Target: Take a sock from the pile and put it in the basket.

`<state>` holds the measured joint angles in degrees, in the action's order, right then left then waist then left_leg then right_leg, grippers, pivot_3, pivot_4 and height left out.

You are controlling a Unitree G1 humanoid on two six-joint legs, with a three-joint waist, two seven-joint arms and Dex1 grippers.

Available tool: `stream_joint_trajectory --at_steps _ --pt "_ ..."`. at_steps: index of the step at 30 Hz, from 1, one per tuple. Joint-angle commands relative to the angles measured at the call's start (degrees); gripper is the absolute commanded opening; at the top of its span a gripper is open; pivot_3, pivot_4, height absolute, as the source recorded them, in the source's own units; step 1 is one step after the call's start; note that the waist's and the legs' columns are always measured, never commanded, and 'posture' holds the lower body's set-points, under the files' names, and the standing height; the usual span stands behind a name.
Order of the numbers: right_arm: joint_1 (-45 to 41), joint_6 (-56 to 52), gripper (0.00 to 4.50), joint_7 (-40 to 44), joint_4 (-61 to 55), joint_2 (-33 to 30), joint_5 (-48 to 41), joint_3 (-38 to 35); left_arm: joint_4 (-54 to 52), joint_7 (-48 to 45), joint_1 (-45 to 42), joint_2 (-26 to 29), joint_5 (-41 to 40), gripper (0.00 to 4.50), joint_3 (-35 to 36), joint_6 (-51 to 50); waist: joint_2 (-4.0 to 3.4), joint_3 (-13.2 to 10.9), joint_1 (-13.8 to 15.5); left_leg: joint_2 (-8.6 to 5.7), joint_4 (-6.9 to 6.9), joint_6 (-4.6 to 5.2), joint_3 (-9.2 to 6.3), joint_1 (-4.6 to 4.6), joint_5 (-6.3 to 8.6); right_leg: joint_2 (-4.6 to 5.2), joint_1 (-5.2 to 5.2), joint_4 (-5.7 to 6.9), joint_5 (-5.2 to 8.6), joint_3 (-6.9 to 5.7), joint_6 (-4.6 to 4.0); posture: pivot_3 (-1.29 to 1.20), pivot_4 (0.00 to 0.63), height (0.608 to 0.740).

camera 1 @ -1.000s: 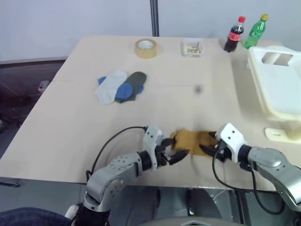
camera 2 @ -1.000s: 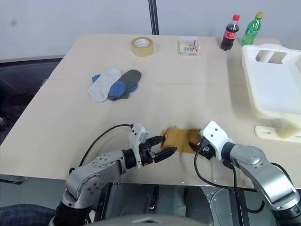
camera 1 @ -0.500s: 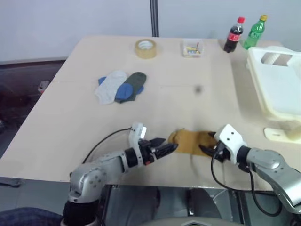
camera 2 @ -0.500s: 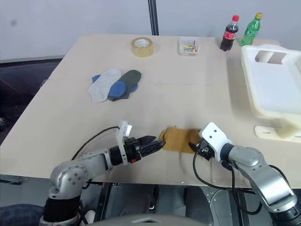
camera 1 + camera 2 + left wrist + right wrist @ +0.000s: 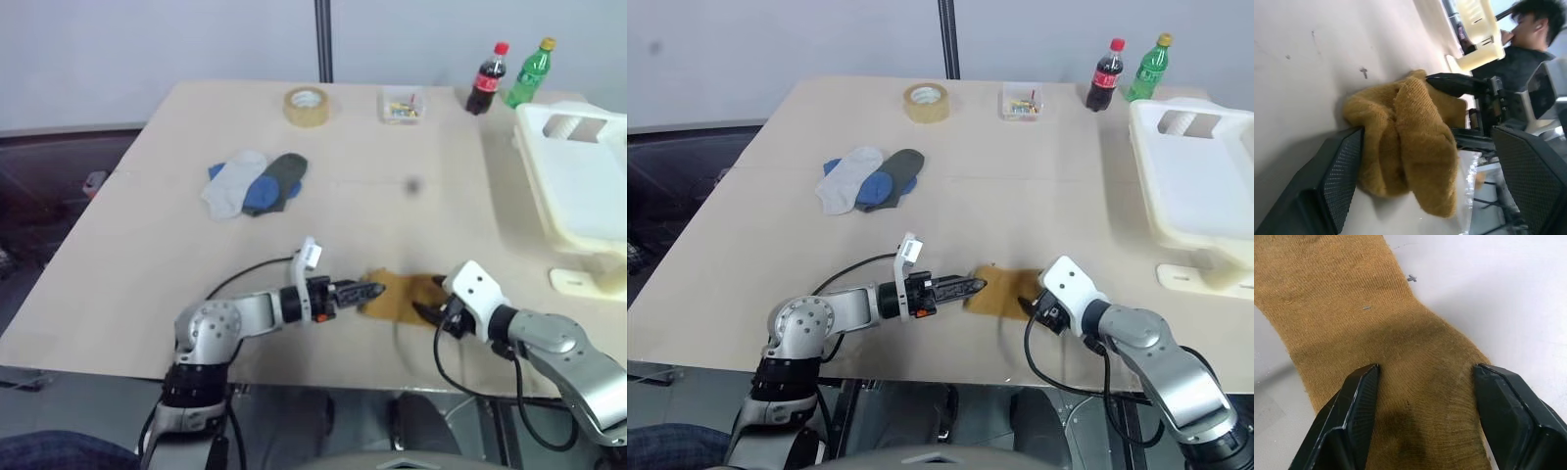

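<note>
A mustard-yellow sock lies flat near the table's front edge, apart from the pile of white, blue and dark green socks at the middle left. My left gripper points right at the sock's bunched left end. It is open, and its fingers stand wide on either side of that end. My right gripper is at the sock's right end, open, with its fingers straddling the flat fabric. The cream-white basket stands at the table's right edge.
A tape roll, a small clear box, a cola bottle and a green bottle line the far edge. A cream-white piece lies in front of the basket. A person sits beyond the basket.
My left arm has dropped its elbow, rolled its wrist and pushed its gripper right onto the sock's left end. The right gripper has stayed put.
</note>
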<state>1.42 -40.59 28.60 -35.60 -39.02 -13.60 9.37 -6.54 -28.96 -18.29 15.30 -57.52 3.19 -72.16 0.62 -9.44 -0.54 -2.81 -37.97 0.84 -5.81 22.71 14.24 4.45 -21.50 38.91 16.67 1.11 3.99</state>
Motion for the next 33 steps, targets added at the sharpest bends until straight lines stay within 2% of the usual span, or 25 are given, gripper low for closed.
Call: stream_joint_trajectory --at_steps 1,6,14,23,30,33 --pt "-0.07 -0.07 3.19 0.4 -0.94 0.26 0.75 0.79 2.47 -2.46 0.16 -0.72 -3.44 4.41 0.01 -4.3 0.0 0.0 -0.05 0.0 0.01 0.0 0.0 0.0 0.0 0.0 -0.01 0.0 0.0 0.01 0.0 0.0 0.15 0.738" --pt "-0.66 0.12 3.19 0.75 -0.43 0.33 1.09 0.71 5.34 -2.36 -1.97 -3.86 -10.0 4.41 4.62 -7.72 0.02 -0.02 -0.08 0.0 0.07 0.0 0.0 0.08 0.0 0.01 -0.07 -0.01 0.0 0.02 0.0 0.0 0.15 0.738" --pt "-1.25 0.05 3.19 1.12 -0.37 0.98 1.74 0.92 8.78 1.99 -5.05 -9.43 -16.63 4.41 10.87 -7.17 0.03 -0.03 -0.15 0.01 0.08 -0.01 0.01 0.11 -0.01 0.01 -0.08 -0.01 0.0 0.02 0.0 0.0 0.15 0.738" --pt "-2.02 -1.1 3.19 1.41 -2.02 1.16 1.51 -0.53 10.16 3.61 -6.25 -13.23 -15.49 4.41 5.61 -9.09 0.04 -0.03 -0.09 -0.01 0.13 -0.02 0.01 0.11 -0.01 0.02 -0.09 -0.03 0.0 0.03 0.0 0.0 0.15 0.738" --pt "-2.24 -3.23 3.19 1.08 -4.2 1.5 0.45 -1.95 13.92 2.2 -8.47 -13.54 -11.97 4.41 2.42 -8.38 0.05 -0.04 -0.06 -0.03 0.18 -0.02 0.01 0.12 -0.01 0.02 -0.1 -0.06 0.0 0.03 0.0 0.0 0.15 0.738" --pt "-1.41 -5.51 3.19 2.36 -6.07 -0.23 -1.32 -5.16 15.19 0.66 -9.01 -13.37 -10.07 4.41 1.49 -7.6 0.05 -0.05 -0.03 -0.04 0.2 -0.02 0.02 0.13 -0.01 0.02 -0.11 -0.08 0.0 0.03 0.0 0.0 0.15 0.738"
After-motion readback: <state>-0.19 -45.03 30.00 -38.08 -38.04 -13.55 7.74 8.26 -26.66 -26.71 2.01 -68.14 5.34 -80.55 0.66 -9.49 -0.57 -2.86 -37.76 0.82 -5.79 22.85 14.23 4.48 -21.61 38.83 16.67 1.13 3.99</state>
